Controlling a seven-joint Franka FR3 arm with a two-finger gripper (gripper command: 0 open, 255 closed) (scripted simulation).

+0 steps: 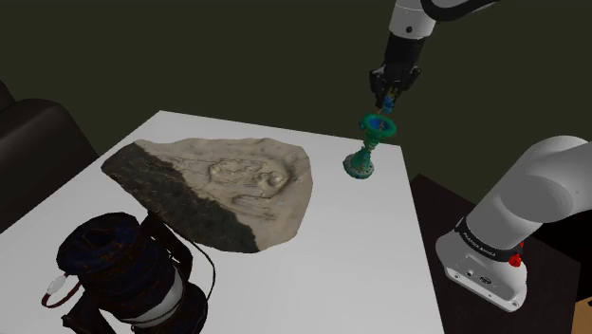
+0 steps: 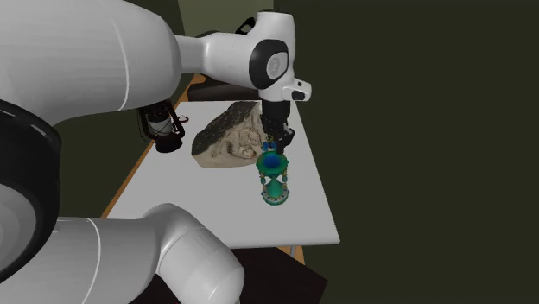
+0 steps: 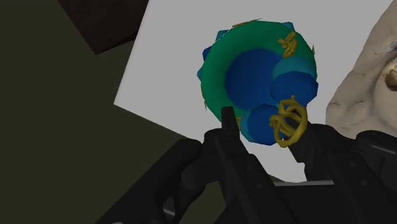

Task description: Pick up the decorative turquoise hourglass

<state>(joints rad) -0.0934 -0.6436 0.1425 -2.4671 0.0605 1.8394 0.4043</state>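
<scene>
The turquoise hourglass (image 1: 369, 147) has a green and blue body with gold trim and leans near the white table's (image 1: 379, 247) far edge. Its base is at or just above the surface; I cannot tell which. In the shoulder view my gripper (image 1: 387, 99) hangs right above it, fingers shut on a blue and gold knob at its top rim. In the second exterior view the gripper (image 2: 276, 145) meets the top of the hourglass (image 2: 274, 180). In the wrist view the gripper (image 3: 267, 130) clasps the knob, with the round top of the hourglass (image 3: 248, 70) seen end-on.
A large beige and dark rock slab (image 1: 223, 185) lies on the middle of the table. A dark lantern (image 1: 123, 280) stands at the shoulder view's lower left. The table's edge (image 1: 410, 180) runs close beside the hourglass, with my stand (image 1: 489, 256) beyond it.
</scene>
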